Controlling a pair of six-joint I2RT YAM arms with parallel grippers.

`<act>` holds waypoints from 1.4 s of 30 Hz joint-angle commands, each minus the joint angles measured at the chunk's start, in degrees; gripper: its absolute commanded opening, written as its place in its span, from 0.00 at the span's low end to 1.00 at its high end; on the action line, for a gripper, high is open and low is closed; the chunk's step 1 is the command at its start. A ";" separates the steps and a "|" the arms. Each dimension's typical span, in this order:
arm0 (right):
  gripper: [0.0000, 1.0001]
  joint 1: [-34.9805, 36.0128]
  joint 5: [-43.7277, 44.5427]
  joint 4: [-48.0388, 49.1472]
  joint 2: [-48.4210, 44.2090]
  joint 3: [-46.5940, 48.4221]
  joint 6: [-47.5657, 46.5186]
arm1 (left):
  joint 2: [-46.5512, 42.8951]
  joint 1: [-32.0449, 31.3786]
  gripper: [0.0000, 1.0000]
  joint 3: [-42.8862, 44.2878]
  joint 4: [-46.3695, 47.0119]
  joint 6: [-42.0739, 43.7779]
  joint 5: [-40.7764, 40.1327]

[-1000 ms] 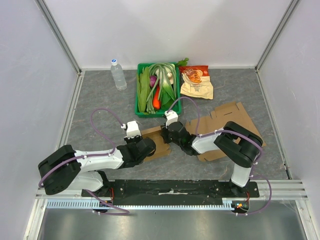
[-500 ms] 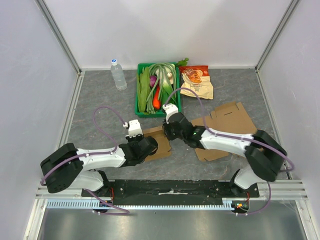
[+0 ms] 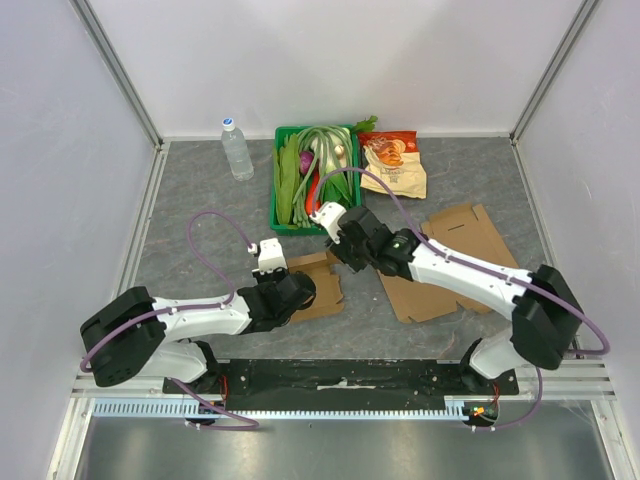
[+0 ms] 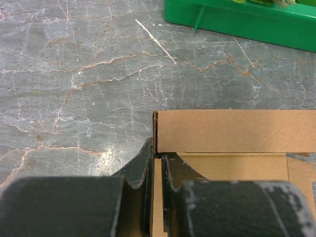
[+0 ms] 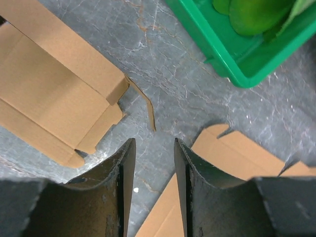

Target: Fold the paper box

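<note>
A part-folded brown cardboard box (image 3: 320, 285) lies on the grey marbled bench (image 3: 200, 200), just left of the centre of the top view. It is just below the green plastic crate (image 3: 300, 228) of long green vegetables. In the right wrist view the box's long axis runs from the upper left down toward the middle. Its end with the short flaps points to the lower right, and one thin flap stands loose there. In the left wrist view one upright wall of the box runs straight across the frame from the middle to the right edge.

The left hand (image 4: 157, 153) is clamped on the left corner of that wall, its fingers pressed together on the card. The right hand (image 5: 153, 141) hangs over bare bench between the box and a flat brown cardboard blank (image 3: 455, 260), fingers apart and holding nothing.

No printing shows on either piece of card. A clear plastic bottle with a blue cap (image 3: 236, 148) stands at upper left. Orange and cream snack packets (image 3: 393, 165) lie right of the crate, and their lettering is too small to read.
</note>
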 commanded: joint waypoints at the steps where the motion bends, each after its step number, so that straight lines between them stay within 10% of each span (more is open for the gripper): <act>1: 0.45 -1.59 -7.32 -0.11 5.35 5.18 -10.19 | -0.78 -0.17 0.02 0.19 -0.04 -1.12 -1.62; 10: 0.40 -1.59 -9.63 1.29 11.68 8.17 -12.31 | -0.43 -0.17 0.02 0.01 1.27 0.02 -1.01; 19: 0.00 -1.68 -13.23 3.84 12.03 7.04 2.76 | -0.43 -0.17 0.02 0.01 1.36 0.11 -1.00; 32: 0.06 -1.68 -6.37 1.90 10.99 5.02 41.02 | -0.51 -0.34 0.02 0.27 1.10 0.19 -1.09; 42: 0.34 -1.68 -11.79 11.12 4.31 -3.75 22.02 | -0.51 -0.52 0.02 0.10 1.19 0.02 -1.00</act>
